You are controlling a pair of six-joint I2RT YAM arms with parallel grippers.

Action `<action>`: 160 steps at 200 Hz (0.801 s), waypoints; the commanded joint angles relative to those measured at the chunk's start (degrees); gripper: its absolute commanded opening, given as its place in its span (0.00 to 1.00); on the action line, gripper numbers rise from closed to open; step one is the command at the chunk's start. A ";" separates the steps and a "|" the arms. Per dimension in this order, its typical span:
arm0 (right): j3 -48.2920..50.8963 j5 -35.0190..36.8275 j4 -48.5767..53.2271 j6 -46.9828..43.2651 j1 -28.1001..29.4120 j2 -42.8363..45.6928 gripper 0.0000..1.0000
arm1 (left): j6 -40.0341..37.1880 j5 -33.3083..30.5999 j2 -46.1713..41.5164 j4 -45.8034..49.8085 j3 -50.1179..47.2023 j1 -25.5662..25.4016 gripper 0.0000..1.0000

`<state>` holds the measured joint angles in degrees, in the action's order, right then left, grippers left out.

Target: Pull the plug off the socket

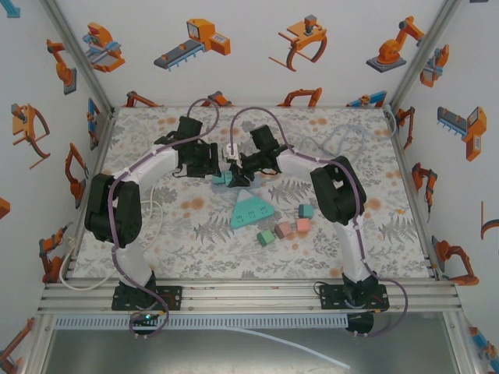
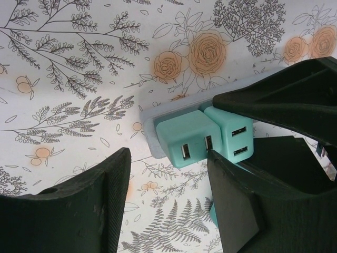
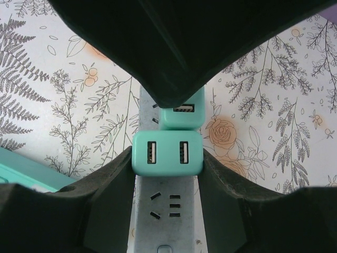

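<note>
A grey power strip (image 3: 167, 211) lies on the floral table with two teal USB plugs seated in it. My right gripper (image 3: 167, 158) is shut on the nearer plug (image 3: 167, 153), with a finger pressed against each side. The second plug (image 3: 181, 113) sits just behind it, partly hidden by the left gripper's black body. In the left wrist view both plugs (image 2: 187, 139) (image 2: 231, 132) stand at the strip's end (image 2: 150, 132). My left gripper (image 2: 168, 179) is open just short of them, nothing between its fingers. From above, the two grippers (image 1: 212, 162) (image 1: 238, 167) meet at mid-table.
A teal triangular socket block (image 1: 251, 212) lies just in front of the grippers. Small teal (image 1: 305, 210), pink (image 1: 303, 226) and green (image 1: 266, 237) cubes sit to its right. A white cable (image 1: 156, 210) runs along the left side. Walls enclose the table.
</note>
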<state>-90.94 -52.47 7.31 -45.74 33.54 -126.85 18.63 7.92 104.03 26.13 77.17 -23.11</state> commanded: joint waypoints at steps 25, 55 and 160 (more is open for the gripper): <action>-1.74 -1.19 2.03 -1.81 1.00 -1.14 0.38 | -0.58 -1.93 1.93 0.32 0.98 0.77 0.57; -1.79 -1.29 2.24 -1.91 1.09 -1.21 0.38 | -0.21 -2.48 3.39 0.50 0.91 0.83 0.56; -2.81 -2.59 3.37 -3.53 1.38 -1.69 0.17 | -0.79 -0.95 3.14 1.73 -3.56 0.77 0.53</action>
<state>-91.72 -52.07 8.91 -47.00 33.65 -126.98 19.27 9.21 105.78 23.99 77.52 -22.46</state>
